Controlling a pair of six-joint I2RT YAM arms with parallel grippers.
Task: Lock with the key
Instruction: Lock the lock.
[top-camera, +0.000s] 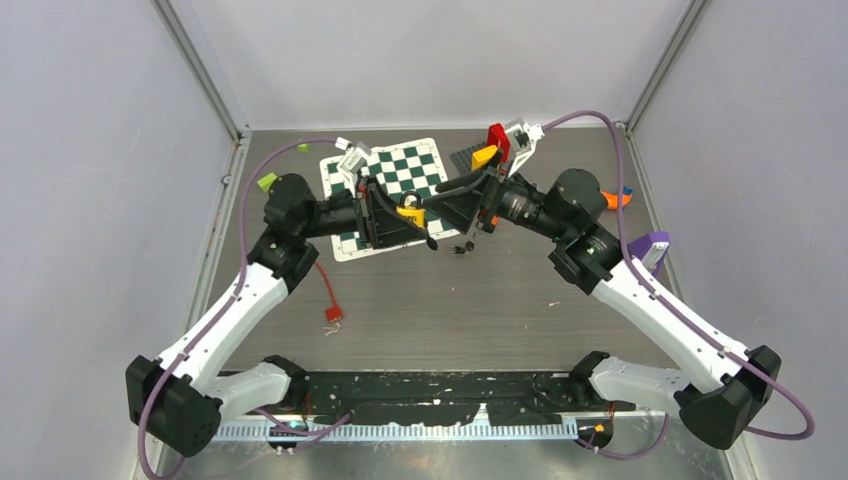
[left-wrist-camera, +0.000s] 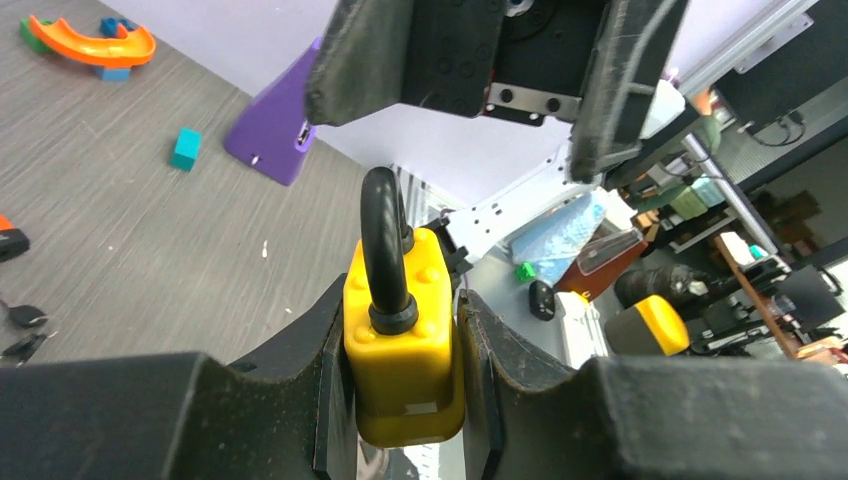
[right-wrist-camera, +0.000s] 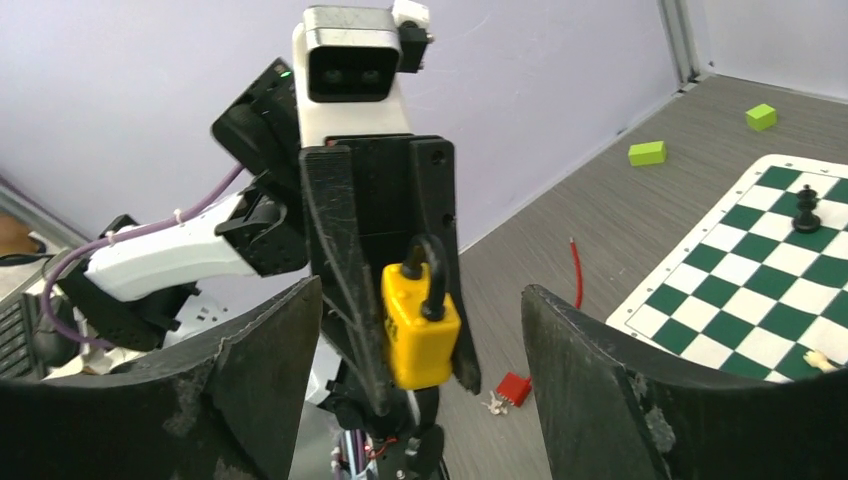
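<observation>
Left wrist view: I am holding the yellow padlock (left-wrist-camera: 405, 330) clamped in the left gripper (left-wrist-camera: 405, 345), steadying it for locking, while the right gripper (left-wrist-camera: 460, 135) is hanging opposite, jaws apart and empty; what look like keys (left-wrist-camera: 22, 316) are lying on the tabletop (left-wrist-camera: 150, 230).

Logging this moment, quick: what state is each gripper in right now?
Left gripper: closed on the yellow padlock.
Right gripper: open, holding nothing.
</observation>
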